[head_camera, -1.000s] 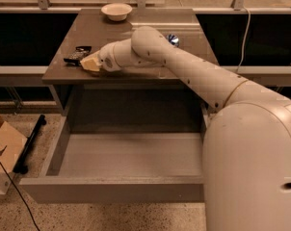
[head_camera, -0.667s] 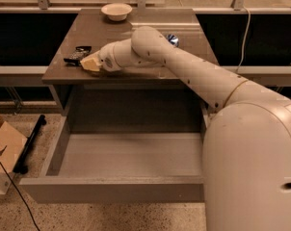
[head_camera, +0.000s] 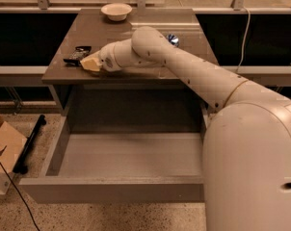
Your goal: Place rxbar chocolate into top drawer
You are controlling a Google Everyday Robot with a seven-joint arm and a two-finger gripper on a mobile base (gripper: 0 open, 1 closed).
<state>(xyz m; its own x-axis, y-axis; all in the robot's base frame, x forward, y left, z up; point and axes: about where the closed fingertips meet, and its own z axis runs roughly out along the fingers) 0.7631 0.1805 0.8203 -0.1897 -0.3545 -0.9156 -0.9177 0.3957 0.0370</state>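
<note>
Lying flat near the front left corner of the worktop point(head_camera: 92, 32), the rxbar chocolate point(head_camera: 76, 55) is judged light, fairly stiff and slick in its wrapper, so it is best taken across its narrow width near the middle, with a low approach since so little of it stands proud. The tool point(head_camera: 91, 63) is held just beside its right end, low over the worktop, and whether it is clenched or released cannot be told. Below, the top drawer point(head_camera: 112, 191) is pulled wide open, while a bowl point(head_camera: 116, 11) and a can point(head_camera: 172, 39) are set farther back.
</note>
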